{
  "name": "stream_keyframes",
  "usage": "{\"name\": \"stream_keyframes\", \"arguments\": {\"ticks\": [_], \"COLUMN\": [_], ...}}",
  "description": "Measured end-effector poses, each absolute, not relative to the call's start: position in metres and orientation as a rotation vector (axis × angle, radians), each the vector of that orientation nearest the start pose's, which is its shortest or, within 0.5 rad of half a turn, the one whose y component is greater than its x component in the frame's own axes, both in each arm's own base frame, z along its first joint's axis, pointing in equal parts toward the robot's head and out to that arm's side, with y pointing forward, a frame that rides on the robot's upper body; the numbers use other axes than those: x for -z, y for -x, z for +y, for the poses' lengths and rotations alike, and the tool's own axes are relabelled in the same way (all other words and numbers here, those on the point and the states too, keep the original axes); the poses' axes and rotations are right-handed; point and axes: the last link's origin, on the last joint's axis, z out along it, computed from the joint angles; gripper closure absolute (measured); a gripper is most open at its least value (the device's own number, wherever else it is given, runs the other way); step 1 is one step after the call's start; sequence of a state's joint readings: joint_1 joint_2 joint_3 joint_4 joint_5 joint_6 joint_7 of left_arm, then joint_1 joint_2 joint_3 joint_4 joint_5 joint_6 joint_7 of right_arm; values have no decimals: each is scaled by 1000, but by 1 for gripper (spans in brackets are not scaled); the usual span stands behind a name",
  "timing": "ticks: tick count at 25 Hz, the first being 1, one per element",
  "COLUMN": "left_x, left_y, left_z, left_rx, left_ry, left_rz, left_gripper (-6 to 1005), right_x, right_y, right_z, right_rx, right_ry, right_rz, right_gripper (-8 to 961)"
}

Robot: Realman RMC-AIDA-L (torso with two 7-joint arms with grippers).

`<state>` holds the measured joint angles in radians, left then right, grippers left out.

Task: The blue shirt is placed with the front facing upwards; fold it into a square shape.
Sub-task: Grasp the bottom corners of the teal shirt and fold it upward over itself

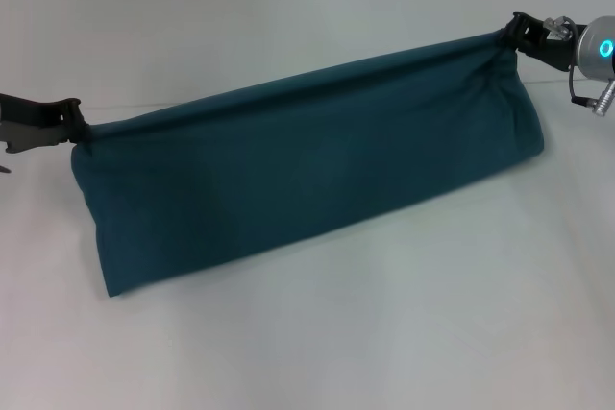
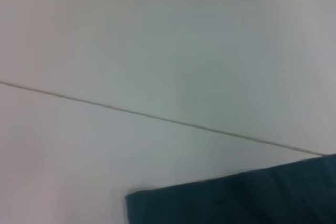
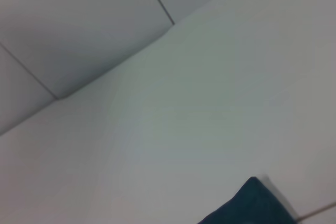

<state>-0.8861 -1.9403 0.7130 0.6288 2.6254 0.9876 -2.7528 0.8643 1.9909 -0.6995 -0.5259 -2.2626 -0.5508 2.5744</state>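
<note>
The blue shirt [image 1: 307, 170] hangs folded over as a long dark teal band, stretched taut above the white table between both grippers. My left gripper [image 1: 75, 128] is shut on its left top corner at the left edge of the head view. At the upper right, my right gripper [image 1: 511, 36] is shut on the other top corner, held higher. The cloth's lower edge sags toward the table. No lettering or collar shows. A corner of the blue shirt [image 2: 236, 200] appears in the left wrist view, and a tip of the blue shirt [image 3: 252, 203] in the right wrist view.
The white table [image 1: 317, 333] spreads all around the shirt. A thin seam line [image 2: 157, 118] crosses the surface behind it. The right arm's wrist carries a glowing cyan ring [image 1: 606, 48].
</note>
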Motion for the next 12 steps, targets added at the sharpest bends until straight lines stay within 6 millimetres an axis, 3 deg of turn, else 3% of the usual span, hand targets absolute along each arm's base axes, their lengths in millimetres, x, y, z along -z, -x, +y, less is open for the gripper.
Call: {"name": "stream_keyframes", "arguments": {"ticks": [12], "left_x": [-65], "left_y": [253], "left_z": [470], "left_rx": [227], "left_ry": [1835], "left_rz": [-1594], "left_gripper": [998], "right_x": [-53], "right_y": [-245], "right_z": [500], "right_rx": [-633], "right_ry": [1583], "right_rz": [1428], "right_gripper": [893]}}
